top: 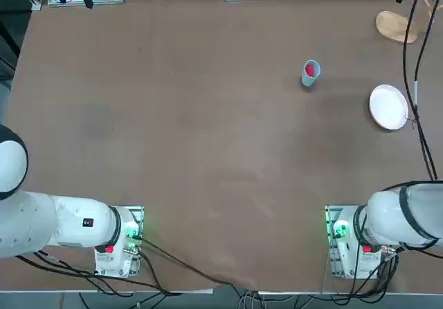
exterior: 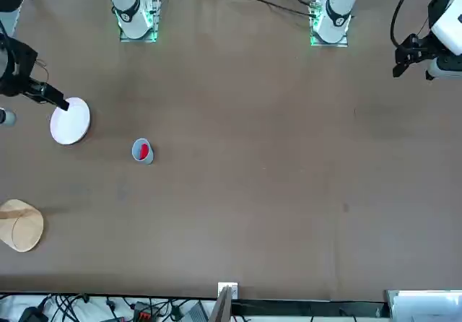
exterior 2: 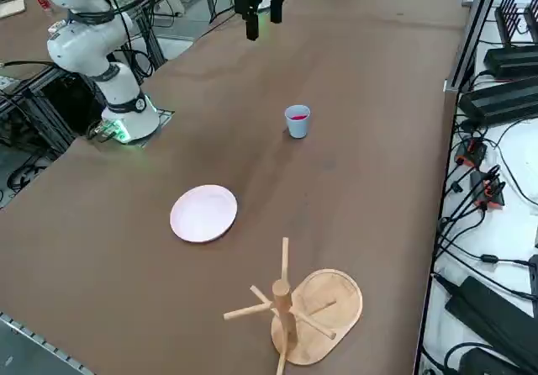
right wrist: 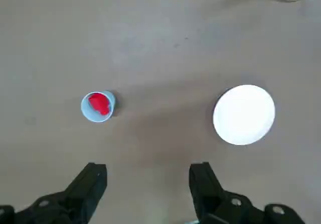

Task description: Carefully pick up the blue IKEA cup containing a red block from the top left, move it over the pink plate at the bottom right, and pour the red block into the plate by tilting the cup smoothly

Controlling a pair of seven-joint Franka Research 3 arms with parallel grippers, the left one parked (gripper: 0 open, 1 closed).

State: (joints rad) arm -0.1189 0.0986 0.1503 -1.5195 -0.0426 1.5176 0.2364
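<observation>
A: Where are your jaws (right wrist: 148, 184) at this moment?

B: They hang high above the counter (top: 208, 129), and you can see they are apart, with a wide gap and nothing between the two fingers (right wrist: 90, 184). In the front view the same jaws (exterior: 61, 104) show as a dark shape just beside the edge of the pink plate (exterior: 70, 121), but they are raised over it and do not touch it.

A: And the blue IKEA cup (right wrist: 98, 106)?

B: It stands upright on the counter, ahead of your jaws and toward the side of one finger, well apart from it. The red block (right wrist: 99, 104) lies inside the cup; you see it clearly through the open rim. From the overhead camera the cup (top: 311, 73) is alone on the brown surface, with the block (top: 309, 68) red in its mouth.

A: Where is the plate compared to the jaws?

B: The pink plate (right wrist: 244, 114) lies flat, ahead of your jaws toward the other finger, so the gap between the fingers looks at the bare counter between cup and plate. Cup and plate are apart from each other; they do not touch. The plate carries nothing.

A: Anything else near?

B: A wooden stand (exterior 2: 294, 308) with pegs, on a tan oval base, is beyond the plate, far from your jaws. In the side view the cup (exterior 2: 297, 121) and the plate (exterior 2: 203, 213) are between the stand and the jaws (exterior 2: 261, 9).
</observation>
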